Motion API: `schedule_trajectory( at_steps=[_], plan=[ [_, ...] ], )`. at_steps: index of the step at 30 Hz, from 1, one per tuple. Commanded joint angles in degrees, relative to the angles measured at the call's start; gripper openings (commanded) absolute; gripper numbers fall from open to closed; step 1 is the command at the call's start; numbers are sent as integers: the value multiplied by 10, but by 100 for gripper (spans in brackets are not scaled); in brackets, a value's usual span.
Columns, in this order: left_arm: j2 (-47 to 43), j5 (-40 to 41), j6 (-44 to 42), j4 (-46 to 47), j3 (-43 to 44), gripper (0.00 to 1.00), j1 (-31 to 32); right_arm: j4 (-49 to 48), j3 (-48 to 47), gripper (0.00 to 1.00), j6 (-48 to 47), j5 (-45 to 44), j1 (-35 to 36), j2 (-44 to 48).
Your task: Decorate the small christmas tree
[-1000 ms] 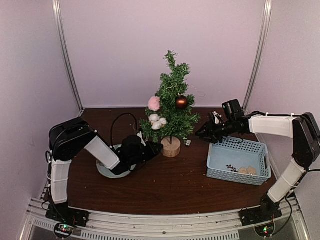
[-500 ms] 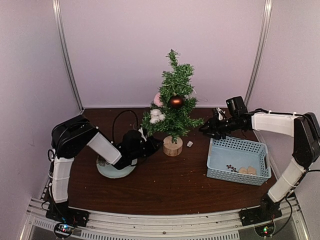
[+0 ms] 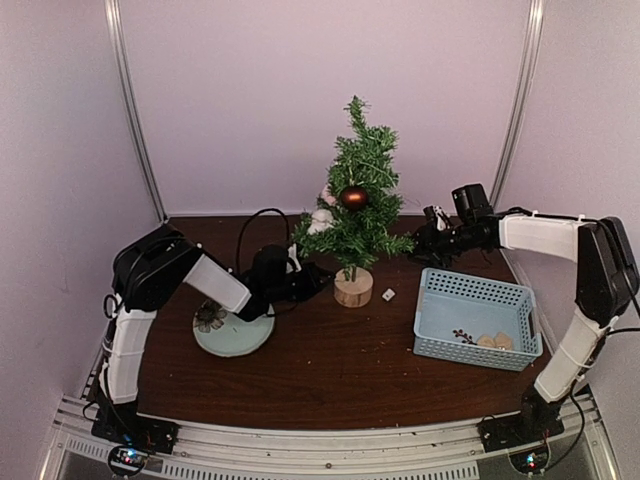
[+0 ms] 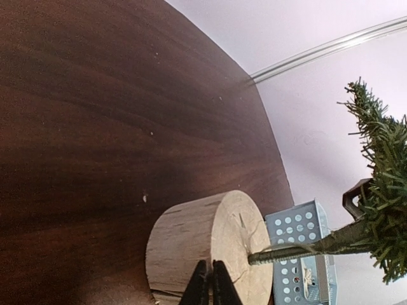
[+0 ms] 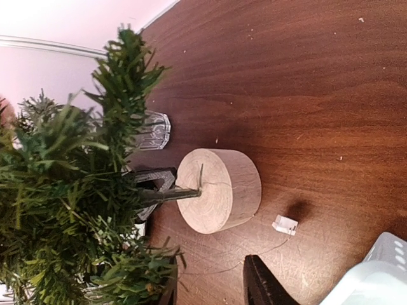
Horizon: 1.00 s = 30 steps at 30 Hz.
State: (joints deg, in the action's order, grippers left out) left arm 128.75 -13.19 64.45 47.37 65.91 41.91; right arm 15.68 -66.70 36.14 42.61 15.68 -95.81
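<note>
Since the earlier top views, the small christmas tree [image 3: 358, 190] has stayed upright and has shifted slightly right, while the right arm has drawn back toward the upper right. The table [image 3: 330, 370] carries everything.

The tree stands at centre frame, its trunk running straight up from the round stump base [image 3: 353, 288]. To the lower right lies the blue basket [image 3: 470, 283], and to the lower left the pale plate [image 3: 240, 340].

The left gripper [image 4: 210, 286] sits low and just left of the stump. Its fingers are clenched together, with nothing seen between them and their tips against the stump's side. The right gripper [image 3: 420, 242] hangs just right of the foliage at mid-height. Whether it grasps anything cannot be told.

The tree thus lies between the two arms, the left nearer the base and the right nearer the branches, so any hanging move would likely fall to the right arm, reaching leftward.

A copper bauble [image 3: 352, 197] already hangs high in the branches. A small white tag [image 3: 388, 295] lies just right of the stump.
</note>
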Motion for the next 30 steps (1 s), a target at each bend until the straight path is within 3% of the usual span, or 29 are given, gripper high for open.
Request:
schedule_trajectory(
  at_steps=[1, 22, 30],
  plan=[
    [28, -35, -33, -72, 22, 3, -20, 2, -33, 36, -16, -7, -12, -38],
    [-74, 13, -34, -31, -56, 13, -30, -82, -106, 35, 31, 25, 10, -177],
    [-89, 39, -20, -20, -69, 23, 4, -98, -101, 34, 48, 35, 42, -195]
  ],
)
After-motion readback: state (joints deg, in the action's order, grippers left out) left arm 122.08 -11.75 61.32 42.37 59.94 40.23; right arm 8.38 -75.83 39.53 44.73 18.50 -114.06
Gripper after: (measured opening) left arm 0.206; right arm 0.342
